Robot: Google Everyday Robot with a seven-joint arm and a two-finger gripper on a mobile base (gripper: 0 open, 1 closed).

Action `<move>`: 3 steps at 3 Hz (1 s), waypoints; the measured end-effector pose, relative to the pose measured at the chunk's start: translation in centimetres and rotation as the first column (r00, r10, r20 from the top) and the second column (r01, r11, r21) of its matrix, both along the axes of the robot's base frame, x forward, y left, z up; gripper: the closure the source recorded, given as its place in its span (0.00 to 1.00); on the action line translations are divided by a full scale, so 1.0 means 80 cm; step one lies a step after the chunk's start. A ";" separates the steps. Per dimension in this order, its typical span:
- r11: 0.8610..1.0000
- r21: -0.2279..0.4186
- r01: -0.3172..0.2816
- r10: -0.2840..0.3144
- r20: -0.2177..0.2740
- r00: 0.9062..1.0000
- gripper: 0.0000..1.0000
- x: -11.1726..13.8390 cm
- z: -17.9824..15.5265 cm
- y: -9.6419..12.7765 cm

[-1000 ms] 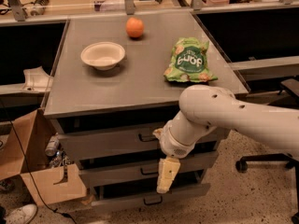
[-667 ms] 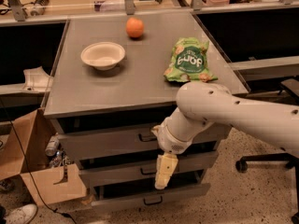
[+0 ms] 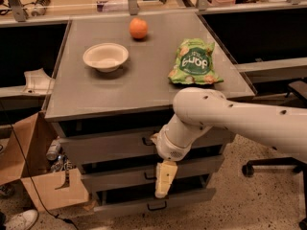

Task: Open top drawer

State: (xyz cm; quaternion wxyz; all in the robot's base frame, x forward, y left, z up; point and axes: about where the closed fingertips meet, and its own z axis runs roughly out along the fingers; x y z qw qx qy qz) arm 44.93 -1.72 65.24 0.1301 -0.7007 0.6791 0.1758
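The top drawer (image 3: 105, 146) is the uppermost of three grey metal drawers under the grey cabinet top (image 3: 144, 92). Its small dark loop handle (image 3: 147, 141) sits at the centre, just left of my white wrist. The front stands nearly flush, with a dark gap above it. My gripper (image 3: 162, 179) hangs downward from the wrist, in front of the middle drawer (image 3: 115, 175) with one finger up at the top drawer's handle. The bottom drawer (image 3: 144, 205) lies under it.
On the cabinet top stand a white bowl (image 3: 105, 56), an orange (image 3: 138, 28) and a green snack bag (image 3: 194, 62). A cardboard box (image 3: 43, 176) and a can (image 3: 53, 150) sit at the left. An office chair base (image 3: 268, 166) is at the right.
My arm and gripper have shifted a little to the left along the drawer fronts. The drawers have not moved.
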 end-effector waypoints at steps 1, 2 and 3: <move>0.999 -0.028 -0.023 0.021 -0.053 0.998 0.00 -0.016 -0.015 -0.002; 0.999 -0.028 -0.023 0.021 -0.054 0.998 0.00 -0.017 -0.015 -0.003; 0.999 -0.018 -0.026 0.025 -0.059 0.998 0.00 -0.038 -0.008 -0.010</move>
